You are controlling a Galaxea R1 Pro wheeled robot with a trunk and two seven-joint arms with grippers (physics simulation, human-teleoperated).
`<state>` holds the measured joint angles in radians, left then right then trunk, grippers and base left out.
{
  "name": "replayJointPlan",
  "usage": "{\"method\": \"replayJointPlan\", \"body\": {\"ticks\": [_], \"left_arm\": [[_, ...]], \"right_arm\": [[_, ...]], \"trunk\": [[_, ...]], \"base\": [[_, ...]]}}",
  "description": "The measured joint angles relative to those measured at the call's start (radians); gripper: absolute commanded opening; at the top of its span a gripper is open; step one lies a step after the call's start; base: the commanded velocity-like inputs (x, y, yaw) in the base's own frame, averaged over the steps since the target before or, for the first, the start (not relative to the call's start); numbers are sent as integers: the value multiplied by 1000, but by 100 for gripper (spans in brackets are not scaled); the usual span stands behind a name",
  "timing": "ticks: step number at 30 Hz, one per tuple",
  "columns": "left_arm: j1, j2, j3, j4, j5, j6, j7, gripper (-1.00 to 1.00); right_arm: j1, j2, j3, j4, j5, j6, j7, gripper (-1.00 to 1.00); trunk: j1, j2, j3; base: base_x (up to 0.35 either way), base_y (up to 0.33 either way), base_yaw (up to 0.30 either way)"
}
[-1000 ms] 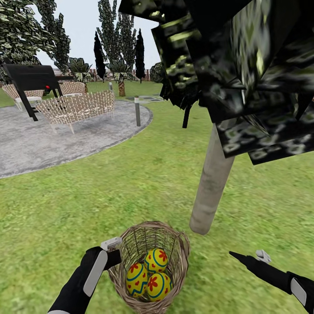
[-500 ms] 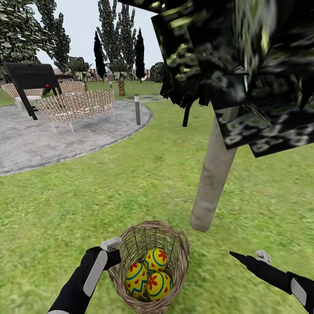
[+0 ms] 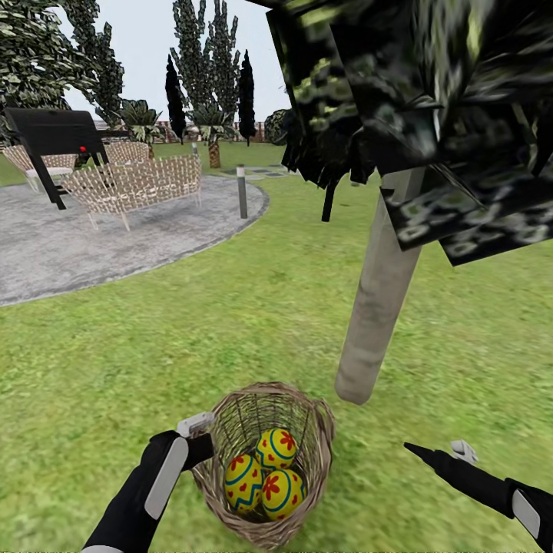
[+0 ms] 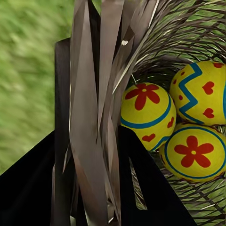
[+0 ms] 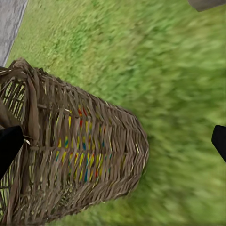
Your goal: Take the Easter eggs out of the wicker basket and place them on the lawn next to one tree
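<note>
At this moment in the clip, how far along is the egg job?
Done: the wicker basket sits close to the tree, apparently carried there. In hand: the left gripper is clamped on the basket's rim, its fingers straddling the weave in the left wrist view. Left: all three Easter eggs lie inside; none is on the lawn. The right gripper holds nothing.

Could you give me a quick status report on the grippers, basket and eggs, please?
Left gripper shut on wicker basket rim. Right gripper open, empty. Three Easter eggs inside. Tree close by; nothing in the way.
</note>
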<state>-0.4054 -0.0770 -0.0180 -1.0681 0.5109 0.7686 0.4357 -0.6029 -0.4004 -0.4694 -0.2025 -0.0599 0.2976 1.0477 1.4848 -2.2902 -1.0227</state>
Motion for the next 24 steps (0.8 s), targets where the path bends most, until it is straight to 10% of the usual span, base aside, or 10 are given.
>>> {"method": "replayJointPlan", "body": {"ticks": [15,16,24], "left_arm": [[0,0,-1,0,-1,0,-1,-100],[0,0,-2,0,-2,-1,-1,100],[0,-1,-2,33,-14,-2,-3,100]], "right_arm": [[0,0,0,0,0,0,0,100],[0,1,0,0,0,0,0,100],[0,2,0,2,-1,0,-1,100]], "trunk": [[0,0,0],[0,0,0],[0,0,0]], "base": [[0,0,0],[0,0,0],[0,0,0]]}}
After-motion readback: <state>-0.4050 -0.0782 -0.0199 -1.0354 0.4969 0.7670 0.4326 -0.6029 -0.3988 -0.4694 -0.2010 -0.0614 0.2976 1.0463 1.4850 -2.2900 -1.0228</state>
